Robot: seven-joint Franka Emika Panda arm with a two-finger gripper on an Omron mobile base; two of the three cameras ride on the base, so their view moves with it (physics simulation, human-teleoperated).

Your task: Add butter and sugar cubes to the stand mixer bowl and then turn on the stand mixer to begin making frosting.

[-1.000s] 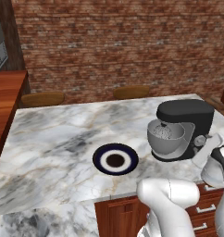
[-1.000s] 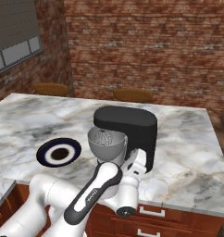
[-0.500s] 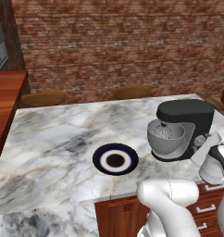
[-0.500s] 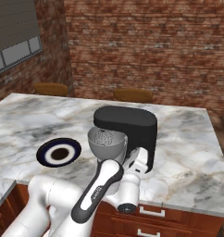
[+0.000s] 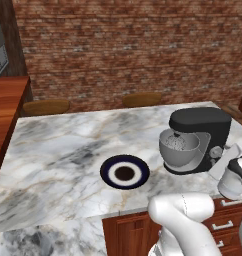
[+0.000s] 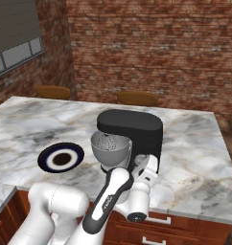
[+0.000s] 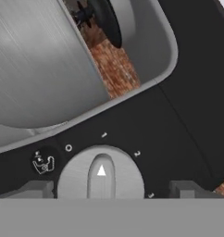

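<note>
My gripper (image 7: pixel 101 190) is wide open, straddling the mixer (image 5: pixel 200 137) knob (image 7: pixel 101 175) dead ahead. Risk: fingers closing off-centre could slip off instead of turning it.

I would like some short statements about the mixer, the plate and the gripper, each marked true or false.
1. The stand mixer stands on the marble counter. True.
2. The plate is inside the stand mixer bowl. False: it lies on the counter beside the mixer.
3. The gripper is open, its fingertips on either side of the knob. True.
4. The gripper holds a sugar cube. False: nothing is between its fingers but the knob.
5. The mixer is white. False: it is black.
</note>
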